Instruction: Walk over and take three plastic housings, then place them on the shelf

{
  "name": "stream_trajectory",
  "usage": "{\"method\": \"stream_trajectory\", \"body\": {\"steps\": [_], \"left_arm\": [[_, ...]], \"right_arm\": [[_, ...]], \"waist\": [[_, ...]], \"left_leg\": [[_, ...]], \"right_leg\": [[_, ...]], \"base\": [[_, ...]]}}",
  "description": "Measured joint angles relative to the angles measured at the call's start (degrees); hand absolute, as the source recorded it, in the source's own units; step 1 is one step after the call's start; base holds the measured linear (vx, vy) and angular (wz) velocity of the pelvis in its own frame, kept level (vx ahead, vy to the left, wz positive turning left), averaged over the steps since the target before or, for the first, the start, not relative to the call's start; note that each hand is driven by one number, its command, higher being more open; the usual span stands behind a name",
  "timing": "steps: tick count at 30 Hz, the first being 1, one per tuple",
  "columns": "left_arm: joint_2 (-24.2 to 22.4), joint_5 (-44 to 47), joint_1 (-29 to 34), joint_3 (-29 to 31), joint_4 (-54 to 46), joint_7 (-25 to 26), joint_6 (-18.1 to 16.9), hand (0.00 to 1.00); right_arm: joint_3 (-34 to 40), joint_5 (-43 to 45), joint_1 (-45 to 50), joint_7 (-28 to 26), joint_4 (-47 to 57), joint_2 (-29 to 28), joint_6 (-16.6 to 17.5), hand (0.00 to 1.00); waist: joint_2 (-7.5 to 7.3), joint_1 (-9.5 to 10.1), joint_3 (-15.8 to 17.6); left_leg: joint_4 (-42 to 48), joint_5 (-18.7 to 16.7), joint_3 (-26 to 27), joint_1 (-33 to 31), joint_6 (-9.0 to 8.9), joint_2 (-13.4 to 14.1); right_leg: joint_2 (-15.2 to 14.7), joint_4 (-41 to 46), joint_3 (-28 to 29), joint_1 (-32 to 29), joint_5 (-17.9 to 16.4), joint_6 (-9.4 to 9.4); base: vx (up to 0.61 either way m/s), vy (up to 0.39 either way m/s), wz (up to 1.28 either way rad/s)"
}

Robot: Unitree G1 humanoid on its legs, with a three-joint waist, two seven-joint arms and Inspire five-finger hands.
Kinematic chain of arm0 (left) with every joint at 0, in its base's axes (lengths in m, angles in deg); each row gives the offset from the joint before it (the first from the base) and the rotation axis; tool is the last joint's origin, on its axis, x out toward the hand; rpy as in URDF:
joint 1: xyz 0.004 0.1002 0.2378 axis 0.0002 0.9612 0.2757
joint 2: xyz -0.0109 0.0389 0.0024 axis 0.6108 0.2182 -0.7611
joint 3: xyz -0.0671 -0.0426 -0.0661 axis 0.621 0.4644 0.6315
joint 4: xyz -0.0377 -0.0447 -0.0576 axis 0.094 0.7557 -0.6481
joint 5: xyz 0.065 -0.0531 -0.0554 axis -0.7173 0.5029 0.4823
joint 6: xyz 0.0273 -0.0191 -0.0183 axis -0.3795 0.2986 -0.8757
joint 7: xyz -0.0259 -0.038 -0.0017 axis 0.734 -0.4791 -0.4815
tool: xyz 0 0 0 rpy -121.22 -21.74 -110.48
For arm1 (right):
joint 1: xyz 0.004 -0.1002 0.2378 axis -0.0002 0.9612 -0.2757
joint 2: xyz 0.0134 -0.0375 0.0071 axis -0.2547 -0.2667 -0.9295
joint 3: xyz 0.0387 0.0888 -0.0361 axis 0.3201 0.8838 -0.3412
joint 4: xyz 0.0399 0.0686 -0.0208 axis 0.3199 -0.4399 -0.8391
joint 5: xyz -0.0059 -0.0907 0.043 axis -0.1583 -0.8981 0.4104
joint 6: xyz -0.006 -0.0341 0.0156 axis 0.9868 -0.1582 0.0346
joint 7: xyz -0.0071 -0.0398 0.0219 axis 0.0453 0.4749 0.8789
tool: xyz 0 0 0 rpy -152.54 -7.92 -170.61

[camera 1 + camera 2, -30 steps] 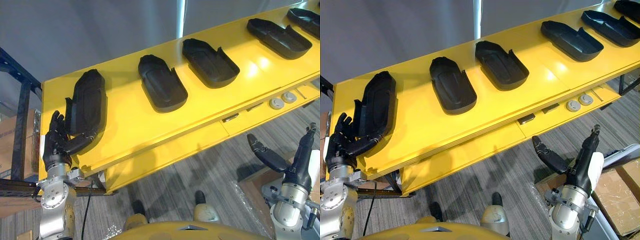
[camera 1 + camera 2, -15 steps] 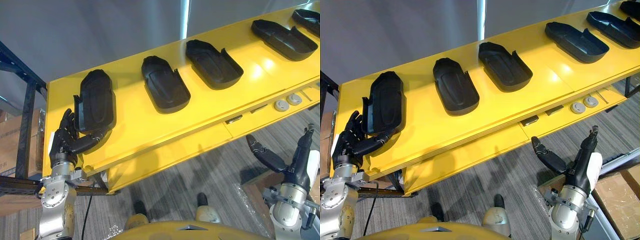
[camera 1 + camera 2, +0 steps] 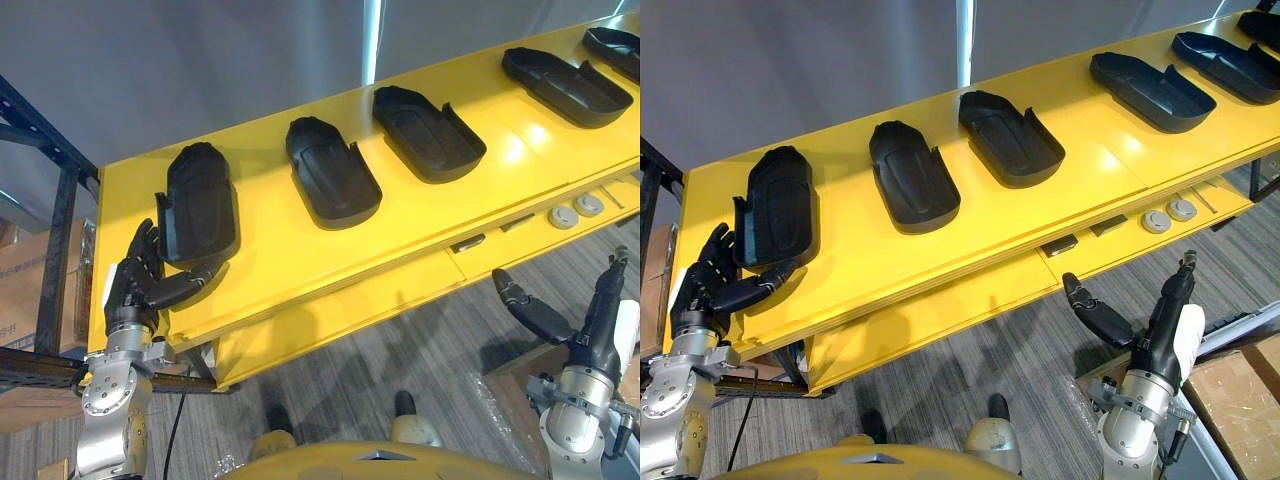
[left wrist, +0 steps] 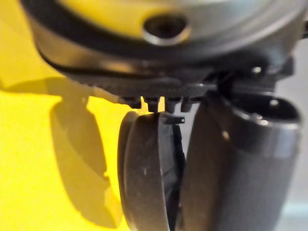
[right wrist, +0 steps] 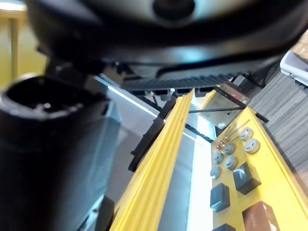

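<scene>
You are looking down at a long yellow counter (image 3: 270,262) that is carrying a row of black plastic housings. The nearest housing (image 3: 197,200) is lying by the counter's left end, close to its front edge. A second housing (image 3: 330,170) and a third housing (image 3: 428,130) are sitting close together further along.

Your left hand (image 3: 140,285) is resting at the near left corner. Its fingers (image 3: 148,248) are standing straight and open along the nearest housing's left side, and the thumb is reaching across under its near end. Whether it is touching is hard to tell, but nothing is being gripped. Your right hand (image 3: 588,340) is hanging low over the floor (image 3: 400,340), in front of the counter's edge, with fingers straight and thumb spread, holding nothing.

These housings are looking like thin moulded shells: probably light, fairly stiff, and smooth enough to be slipping in a loose grip. You are likely best off pinching the near end wall or a long side rim rather than the broad back.

The front edge is running just below the left hand, so sliding the housing toward you is risking a drop. A dark rack frame (image 3: 55,200) is standing just left of the counter. Open room is lying to the right.
</scene>
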Motion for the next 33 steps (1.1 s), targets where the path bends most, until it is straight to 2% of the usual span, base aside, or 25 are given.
{"method": "stream_trajectory", "body": {"steps": [4,5,24,27,31,33], "left_arm": [[0.59,0.01,0.37,-0.19,0.00,-0.10,0.01,1.00],[2.05,0.04,0.99,-0.98,0.00,-0.19,0.02,1.00],[2.04,2.19,1.95,-1.14,0.31,-0.58,0.14,1.00],[2.04,1.72,1.84,-1.31,0.80,2.04,-0.06,1.00],[2.06,-3.69,1.18,-1.28,1.52,7.69,-1.62,1.00],[2.06,-5.67,1.34,-1.22,1.11,9.32,-3.80,1.00]], "right_arm": [[-0.03,0.00,0.00,0.00,0.00,0.00,0.00,1.00],[-0.13,0.01,0.01,0.00,0.00,0.00,0.00,1.00],[-0.37,0.07,-0.53,0.01,0.00,0.15,0.02,1.00],[-0.56,0.11,-0.62,0.02,0.00,0.15,0.02,1.00],[-2.11,1.46,-0.76,0.10,0.02,0.19,0.02,1.00],[-2.82,1.45,-0.54,0.17,0.02,0.19,0.02,1.00]], "waist": [[0.01,0.00,-0.20],[0.06,0.00,-0.45],[0.11,0.13,-1.12],[-0.21,0.10,-1.53],[-0.78,-0.02,-2.04],[-1.01,0.05,-2.16]], "left_leg": [[0.00,0.00,0.00,0.00,0.00,0.00],[0.00,0.00,-0.01,0.00,0.00,-0.01],[0.00,-0.53,0.00,0.84,-0.13,-0.02],[0.00,-0.53,-0.01,0.93,-0.13,-0.02],[0.00,-0.53,-0.02,1.01,-0.13,-0.02],[0.00,-0.53,-0.05,0.99,-0.13,-0.02]], "right_leg": [[0.00,-0.06,-0.01,0.01,0.00,0.00],[-0.01,-0.17,-0.06,0.09,0.02,0.03],[-0.01,-1.15,-0.20,1.08,0.12,0.18],[-0.01,-1.21,-0.22,1.27,0.12,0.18],[-0.01,-1.23,-0.22,1.60,0.14,0.20],[-0.01,-1.25,-0.24,1.61,0.14,0.19]], "base": [[0.00,0.000,0.00],[0.00,0.000,0.00],[0.00,0.000,0.00],[0.00,0.000,0.00],[0.00,0.000,0.00],[0.00,0.000,0.00]]}}
